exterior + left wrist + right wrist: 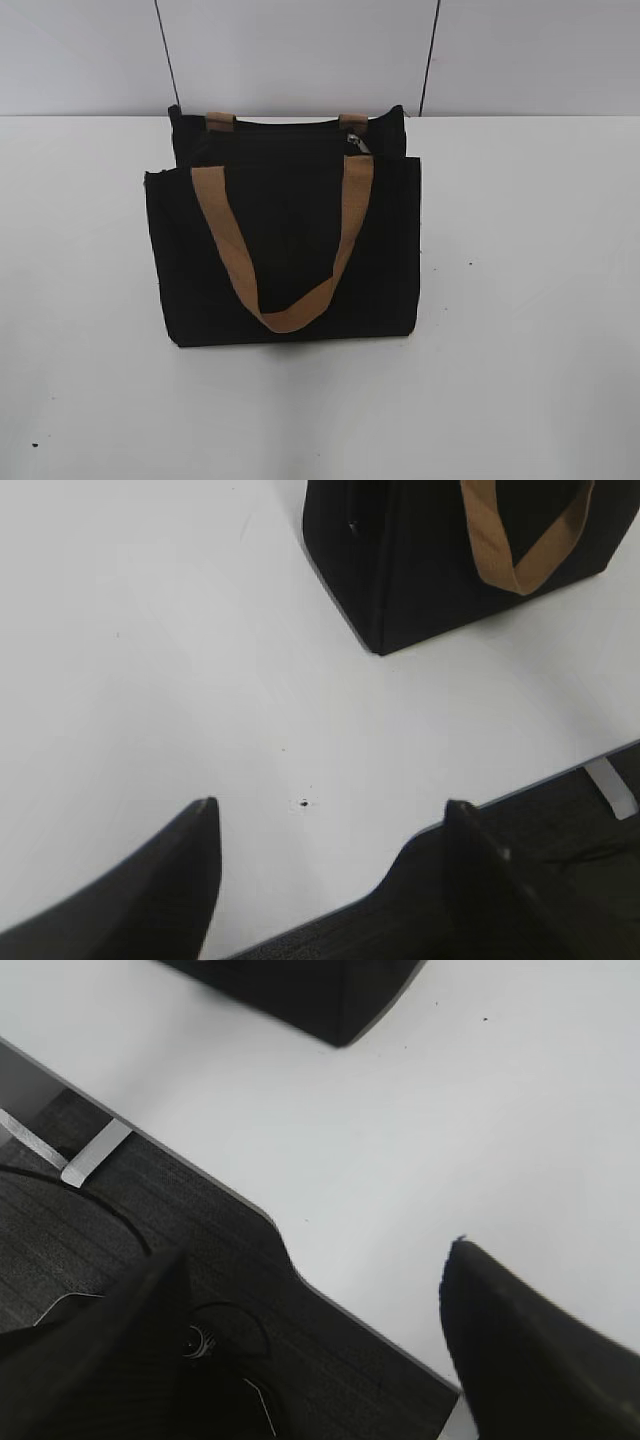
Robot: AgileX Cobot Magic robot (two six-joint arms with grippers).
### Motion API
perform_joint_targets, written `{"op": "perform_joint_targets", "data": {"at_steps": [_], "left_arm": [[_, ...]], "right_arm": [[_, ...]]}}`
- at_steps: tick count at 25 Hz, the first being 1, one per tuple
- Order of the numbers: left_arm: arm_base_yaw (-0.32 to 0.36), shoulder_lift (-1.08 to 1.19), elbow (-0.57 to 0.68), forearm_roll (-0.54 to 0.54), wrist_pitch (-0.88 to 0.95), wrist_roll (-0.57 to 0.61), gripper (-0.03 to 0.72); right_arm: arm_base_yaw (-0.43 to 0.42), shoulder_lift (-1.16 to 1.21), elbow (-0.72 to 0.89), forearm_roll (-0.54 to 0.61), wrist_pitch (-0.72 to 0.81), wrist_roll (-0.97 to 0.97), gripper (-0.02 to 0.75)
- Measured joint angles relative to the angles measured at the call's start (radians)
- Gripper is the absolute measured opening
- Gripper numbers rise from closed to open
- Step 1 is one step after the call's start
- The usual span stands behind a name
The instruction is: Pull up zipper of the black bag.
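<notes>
well ahead of my left pincer (330, 825), gaping and empty, stands the black bag (420, 570); my right pincer (320, 1305) is equally wide, holding nothing. the zipper (357, 143) pull sits far beyond both, near a tan handle (285, 245) i might snag instead.

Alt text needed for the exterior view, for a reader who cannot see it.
A boxy black bag stands upright on a white table, its tan handle hanging in a loop down the front panel. A small silvery zipper pull shows at the top edge near the right strap tab. No robot arm appears in this view.
</notes>
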Motion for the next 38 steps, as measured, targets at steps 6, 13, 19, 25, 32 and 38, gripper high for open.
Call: {"op": "perform_joint_targets", "data": {"at_steps": [6, 13, 19, 25, 32, 38], "left_arm": [[0.000, 0.000, 0.002, 0.000, -0.006, 0.000, 0.520], [0.001, 0.000, 0.004, 0.000, -0.006, 0.000, 0.508], [0.080, 0.000, 0.005, 0.000, -0.006, 0.000, 0.500], [0.221, -0.030, 0.005, 0.000, -0.006, 0.000, 0.490], [0.282, -0.158, 0.005, 0.000, -0.006, 0.000, 0.490], [0.284, -0.185, 0.006, -0.001, -0.006, 0.000, 0.475]], "right_arm": [[0.000, 0.008, 0.003, 0.000, -0.014, -0.003, 0.579], [0.000, 0.008, 0.003, 0.001, -0.017, -0.003, 0.577], [-0.086, 0.008, 0.003, 0.005, -0.017, -0.003, 0.577], [-0.381, -0.008, 0.003, 0.005, -0.018, -0.003, 0.577], [-0.540, -0.143, 0.003, 0.006, -0.019, -0.003, 0.577], [-0.543, -0.155, 0.003, 0.008, -0.020, -0.003, 0.577]]}}
